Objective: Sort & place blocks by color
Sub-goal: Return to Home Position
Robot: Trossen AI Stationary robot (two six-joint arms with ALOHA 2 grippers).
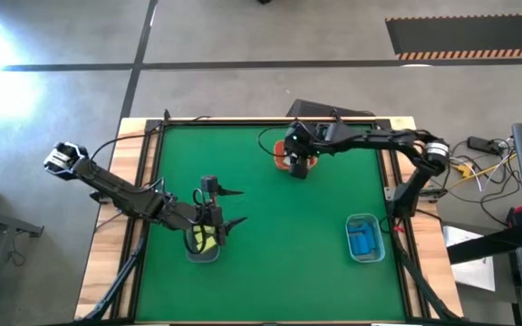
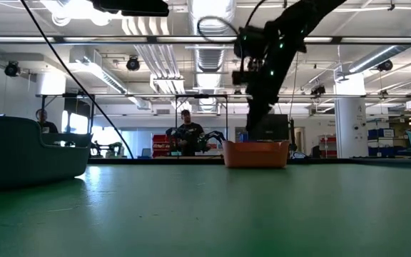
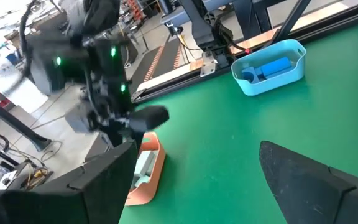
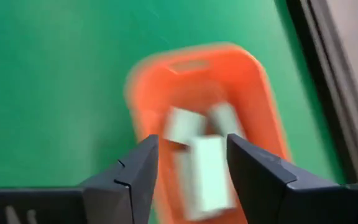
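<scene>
Blocks (image 4: 197,155), the pale mint ones, lie in the orange bin (image 4: 253,81) at the overhead picture's upper middle, directly beneath the right gripper (image 4: 192,142), whose fingers are spread and empty. The left gripper (image 1: 232,206) (also spread wide) hangs by the yellow blocks (image 1: 202,240), lower left.

Blocks sorted by colour: yellow blocks (image 1: 201,239) heaped in the clear grey bin (image 1: 203,259) on the left; blue blocks (image 3: 271,67) lying flat in the light blue bin (image 3: 298,52) on the right; pale mint blocks (image 4: 202,163), seemingly four though blurred, jumbled in the orange bin (image 4: 261,84).
</scene>
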